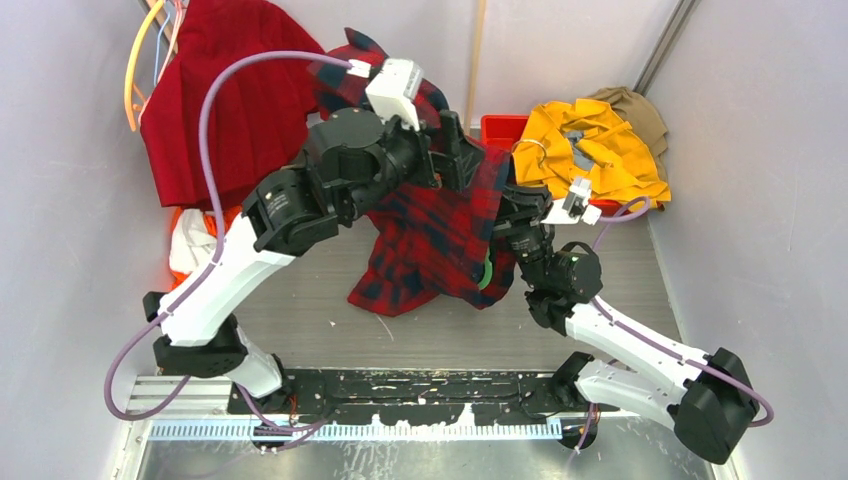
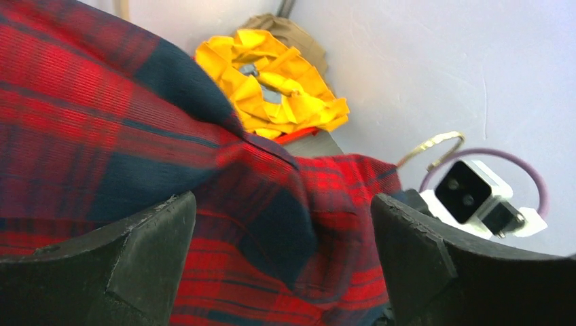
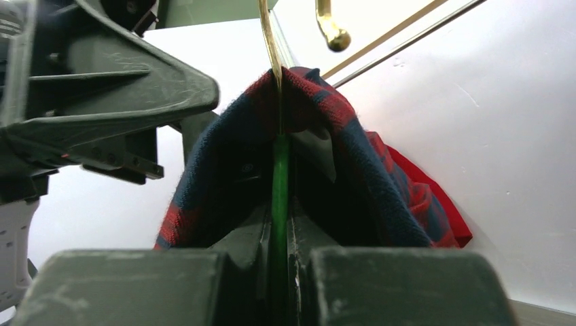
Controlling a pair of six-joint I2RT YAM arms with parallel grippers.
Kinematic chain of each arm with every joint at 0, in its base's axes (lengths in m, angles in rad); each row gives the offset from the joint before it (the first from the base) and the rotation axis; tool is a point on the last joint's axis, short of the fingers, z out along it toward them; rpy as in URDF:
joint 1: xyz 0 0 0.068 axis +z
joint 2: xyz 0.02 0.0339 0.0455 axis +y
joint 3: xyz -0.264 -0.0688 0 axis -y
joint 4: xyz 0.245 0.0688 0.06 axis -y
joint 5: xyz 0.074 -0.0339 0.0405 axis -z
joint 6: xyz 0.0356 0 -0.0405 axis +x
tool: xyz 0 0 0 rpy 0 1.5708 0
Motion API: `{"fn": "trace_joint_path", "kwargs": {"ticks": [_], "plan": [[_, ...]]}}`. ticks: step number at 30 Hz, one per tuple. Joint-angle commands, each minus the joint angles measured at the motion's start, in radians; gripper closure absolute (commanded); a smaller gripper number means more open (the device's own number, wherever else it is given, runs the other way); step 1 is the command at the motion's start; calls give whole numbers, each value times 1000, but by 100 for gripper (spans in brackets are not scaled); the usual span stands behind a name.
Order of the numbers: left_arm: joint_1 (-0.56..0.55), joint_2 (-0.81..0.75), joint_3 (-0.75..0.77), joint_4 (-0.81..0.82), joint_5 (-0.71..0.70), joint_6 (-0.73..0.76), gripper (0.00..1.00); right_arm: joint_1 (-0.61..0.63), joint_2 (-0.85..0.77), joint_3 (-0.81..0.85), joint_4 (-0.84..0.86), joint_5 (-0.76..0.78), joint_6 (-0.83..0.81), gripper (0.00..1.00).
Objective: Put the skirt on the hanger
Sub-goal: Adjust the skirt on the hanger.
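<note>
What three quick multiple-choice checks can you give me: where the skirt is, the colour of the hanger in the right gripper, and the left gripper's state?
1. Where is the skirt in the top view?
A. in the middle, at the grippers
B. back right
C. between the arm bases

2. What colour is the hanger that the right gripper clamps?
A. pink
B. green
C. cream

3. How is the left gripper?
A. shut on the skirt
B. open
C. shut on nothing

Key:
1 A: the plaid skirt is in the middle, at the grippers.
2 B: the right wrist view shows a green hanger pinched between the fingers, with the plaid skirt draped over it.
3 B: the left wrist view shows its fingers wide apart, with the plaid skirt beyond them.
</note>
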Motion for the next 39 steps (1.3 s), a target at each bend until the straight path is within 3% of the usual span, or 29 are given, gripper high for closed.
{"fn": "trace_joint_path", "kwargs": {"ticks": [1,8,22,32,36,39], "plan": [[49,-49,10,49,-65,-1,1,15,-68,67,194,-45,5,99],[93,-42,1,57,-84,-10,1,37,-62,72,185,-68,5,99],[98,50,75,43,25,-53,0,114,8,116,154,-93,-51,99],[97,44,26,55,138,-90,54,119,41,128,152,-84,-68,99],[101,37,4,59,178,-92,61,119,46,132,129,-82,-73,99],[104,44,12,51,218,-90,83,118,52,135,112,-83,-68,99]]}}
